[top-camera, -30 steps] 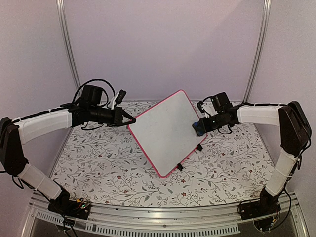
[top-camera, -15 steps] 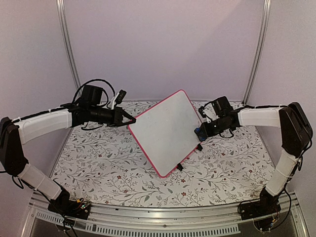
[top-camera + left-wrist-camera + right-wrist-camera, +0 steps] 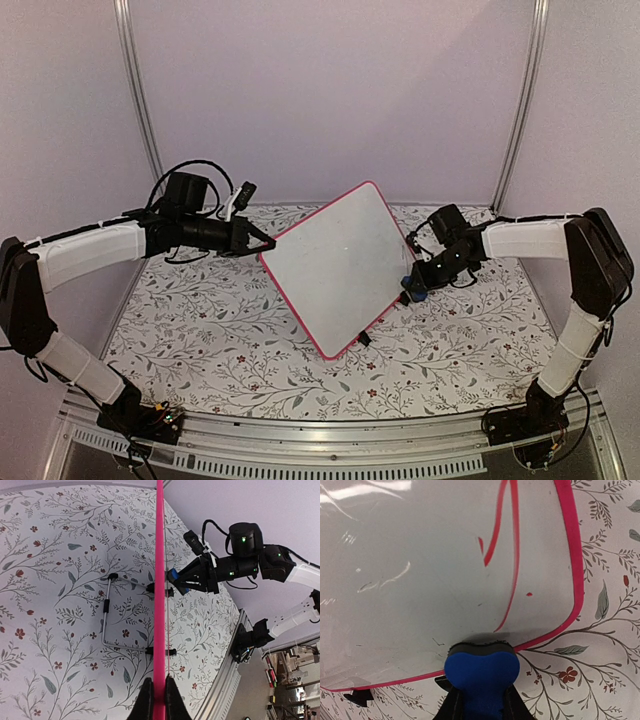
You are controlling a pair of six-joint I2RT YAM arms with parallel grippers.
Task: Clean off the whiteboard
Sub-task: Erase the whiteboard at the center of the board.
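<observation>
The whiteboard (image 3: 335,268), white with a pink-red frame, stands tilted on its lower right edge in the middle of the table. My left gripper (image 3: 262,243) is shut on its left edge; the left wrist view shows the frame (image 3: 160,580) edge-on between the jaws of my left gripper (image 3: 159,700). My right gripper (image 3: 412,290) is shut on a blue eraser (image 3: 481,672), whose dark felt face presses on the board's lower right edge. In the right wrist view the whiteboard (image 3: 435,575) carries faint grey specks. The board's black clip feet (image 3: 404,298) sit below the eraser.
A floral-patterned cloth (image 3: 200,330) covers the table. A bent wire stand (image 3: 106,615) shows behind the board in the left wrist view. Metal rails (image 3: 300,440) run along the near edge, with both arm bases there.
My right gripper has slid the eraser down the board's right edge toward its lower corner. The left arm and the board have held still.
</observation>
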